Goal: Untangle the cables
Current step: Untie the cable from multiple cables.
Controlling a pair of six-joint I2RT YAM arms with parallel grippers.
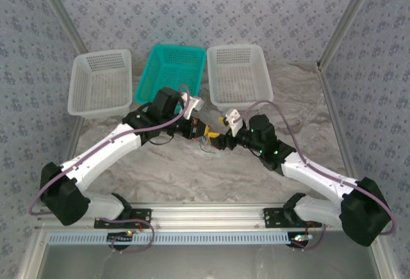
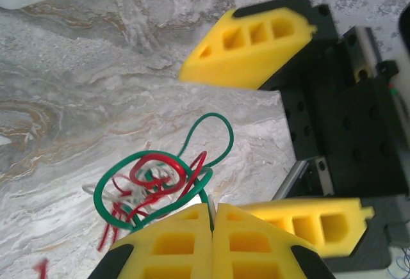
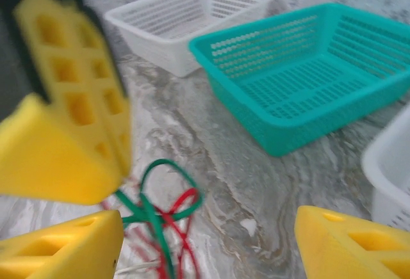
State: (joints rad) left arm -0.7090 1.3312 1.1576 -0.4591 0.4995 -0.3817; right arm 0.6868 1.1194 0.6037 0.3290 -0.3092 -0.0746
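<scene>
On your marble table [image 1: 192, 176], both arms stood tip to tip at mid-table. Your left gripper [image 2: 213, 210] was pinched shut on the cables [image 2: 154, 180], a clump with no clear long axis. Your right gripper [image 3: 208, 228] gaped wide and empty, with the green loop [image 2: 221, 125] pointing between its fingers.

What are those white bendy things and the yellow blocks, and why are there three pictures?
They are two robot arms, the left arm and the right arm, bolted to a marble-patterned table. One picture looks down from above. The other two come from a small camera on each wrist. The yellow blocks are the soft fingers of each end effector, the part that grabs. The left end effector is pinched shut on a little tangle of green, red and white cables. The right end effector is open around them. At the back a teal basket sits between one white basket and another.
</scene>
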